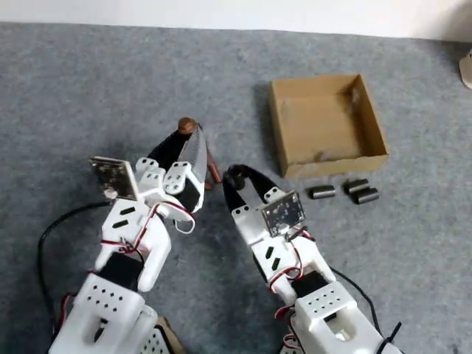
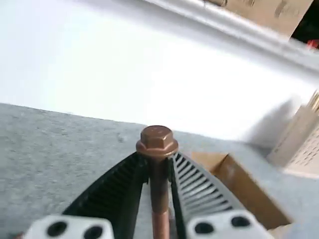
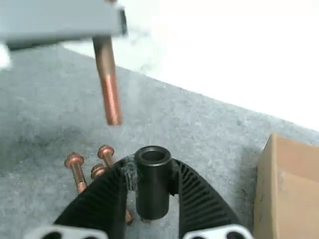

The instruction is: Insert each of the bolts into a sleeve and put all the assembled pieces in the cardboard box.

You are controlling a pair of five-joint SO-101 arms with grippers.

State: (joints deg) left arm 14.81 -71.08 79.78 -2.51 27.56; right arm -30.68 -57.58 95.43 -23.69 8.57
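My left gripper is shut on a copper bolt, head up and shaft pointing down. The bolt's shaft tip hangs a little above and to one side of a black sleeve. That sleeve stands upright with its bore open upward, and my right gripper is shut on it. In the high view the two grippers meet at mid-table, the right gripper just right of the left. The open cardboard box lies to the right, with nothing in it.
Three loose black sleeves lie on the grey carpet just in front of the box. Loose copper bolts lie on the carpet below and beyond the held sleeve. The box wall is close beside the right gripper.
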